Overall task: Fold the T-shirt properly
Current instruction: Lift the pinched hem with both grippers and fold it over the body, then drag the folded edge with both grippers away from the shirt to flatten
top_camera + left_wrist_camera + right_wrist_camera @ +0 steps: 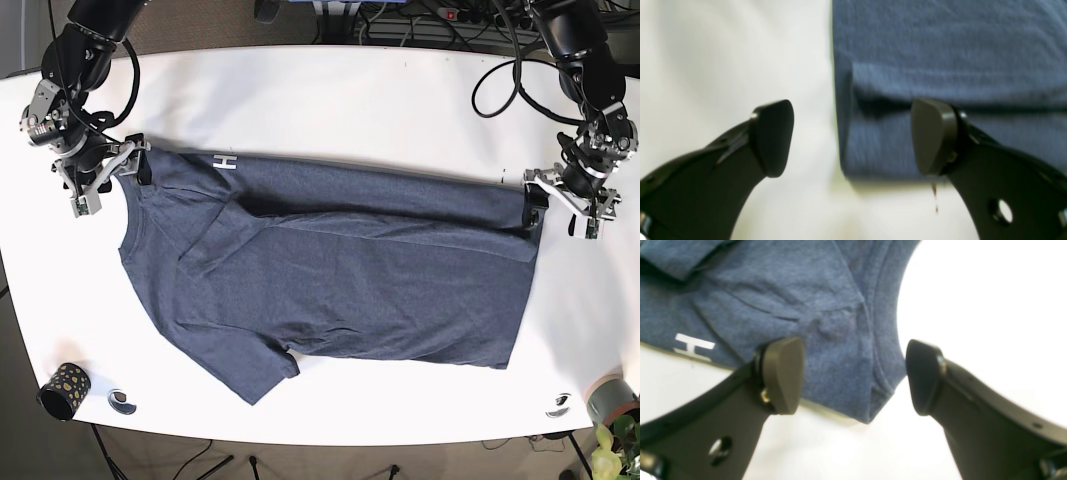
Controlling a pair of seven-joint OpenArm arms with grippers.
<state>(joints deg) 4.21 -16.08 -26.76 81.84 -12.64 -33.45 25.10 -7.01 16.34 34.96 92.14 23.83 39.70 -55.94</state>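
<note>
A blue T-shirt (340, 270) is spread on a white table (350, 100), partly folded lengthwise, with a white letter H (693, 346) printed near its far edge. The left pincer (852, 136) is held released, its two fingers set wide; the shirt's bottom corner lies between them, nearer the right finger (933, 136). The right pincer (855, 375) is likewise released, nothing being grasped, and the collar-side corner of the shirt is seen between its fingers, above bare table.
</note>
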